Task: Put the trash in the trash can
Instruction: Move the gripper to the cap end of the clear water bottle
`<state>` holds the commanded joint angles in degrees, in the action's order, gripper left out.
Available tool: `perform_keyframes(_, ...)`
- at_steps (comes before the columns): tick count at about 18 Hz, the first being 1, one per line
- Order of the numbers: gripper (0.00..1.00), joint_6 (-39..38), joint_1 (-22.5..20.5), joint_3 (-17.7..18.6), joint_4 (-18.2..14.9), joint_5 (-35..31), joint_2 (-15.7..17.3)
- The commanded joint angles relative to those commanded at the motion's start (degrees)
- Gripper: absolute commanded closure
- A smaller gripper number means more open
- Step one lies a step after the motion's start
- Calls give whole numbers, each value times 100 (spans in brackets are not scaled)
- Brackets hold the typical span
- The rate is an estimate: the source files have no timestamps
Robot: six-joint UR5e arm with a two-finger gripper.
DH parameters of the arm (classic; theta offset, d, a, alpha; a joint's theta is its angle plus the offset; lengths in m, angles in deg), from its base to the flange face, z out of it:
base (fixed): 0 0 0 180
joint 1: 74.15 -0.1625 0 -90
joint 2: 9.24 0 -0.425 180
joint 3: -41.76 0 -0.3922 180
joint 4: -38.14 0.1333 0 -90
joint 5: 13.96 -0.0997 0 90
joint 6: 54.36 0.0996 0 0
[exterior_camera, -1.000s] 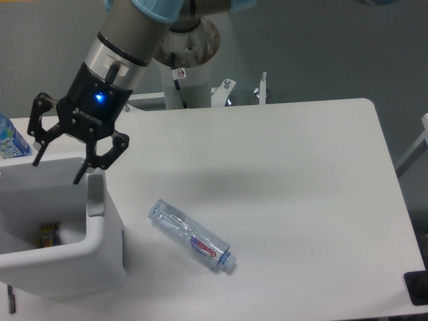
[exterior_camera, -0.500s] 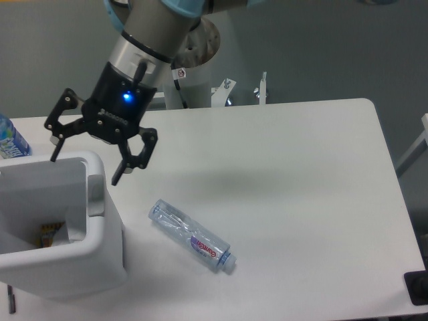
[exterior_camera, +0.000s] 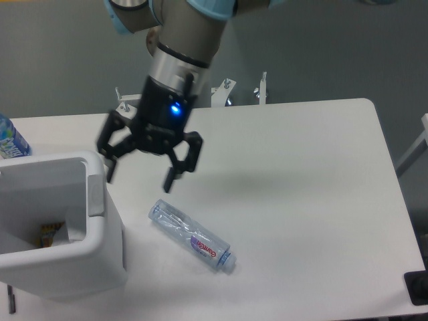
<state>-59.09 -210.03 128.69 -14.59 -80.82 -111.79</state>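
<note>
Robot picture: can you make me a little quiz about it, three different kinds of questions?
1. True or false: the gripper is holding the bottle.
2. Where does the bottle lie? A) inside the bin B) on the table C) on the floor
3. Fill in: the gripper hangs between the bottle and the ____.

Key:
1. False; it is open and empty.
2. B, on the table.
3. Bin, at the left.

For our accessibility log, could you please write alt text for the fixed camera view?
An open gripper hangs empty above a white table, between a grey bin at left and a crushed clear bottle lying flat on the table. Part of a blue-labelled bottle shows behind the bin.
</note>
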Motion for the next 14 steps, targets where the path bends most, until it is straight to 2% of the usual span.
perform_keyframes(3,0,-449,-70,-290,0,-704,-439)
perform_keyframes(6,0,-704,-141,-615,0,-828,-993)
perform_keyframes(14,0,-793,-167,-703,0,-1513,-2013)
